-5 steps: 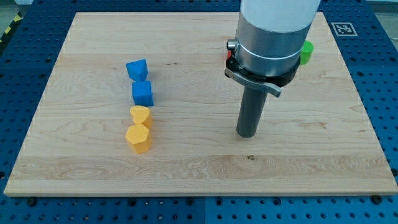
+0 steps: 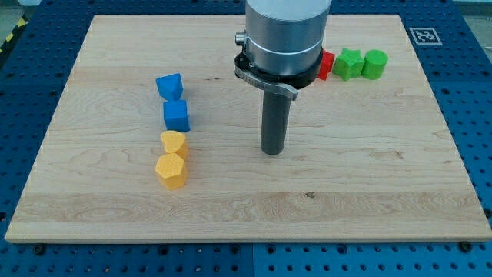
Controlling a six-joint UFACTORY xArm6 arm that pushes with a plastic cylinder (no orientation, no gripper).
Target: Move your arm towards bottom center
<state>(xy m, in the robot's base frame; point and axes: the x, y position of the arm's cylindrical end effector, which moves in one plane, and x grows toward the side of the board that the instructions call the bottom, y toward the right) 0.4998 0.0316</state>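
My tip (image 2: 272, 151) rests on the wooden board (image 2: 384, 177) near its middle, well to the right of the column of blue and yellow blocks. At the view's left stand a blue wedge-like block (image 2: 169, 85), a blue cube (image 2: 176, 116), a yellow heart-shaped block (image 2: 174, 143) and a yellow hexagonal block (image 2: 171, 171), in a line from top to bottom. At the top right are a red block (image 2: 326, 65), partly hidden behind the arm, a green star-like block (image 2: 350, 64) and a green cylinder (image 2: 375, 65).
The arm's wide grey body (image 2: 283, 35) covers the top centre of the board. A black and white marker tag (image 2: 424, 35) sits at the board's top right corner. Blue perforated table (image 2: 477, 100) surrounds the board.
My tip has moved left and slightly up the view, from about the board's right-centre to its centre. The red and green blocks at top right have come into view. No block moved.
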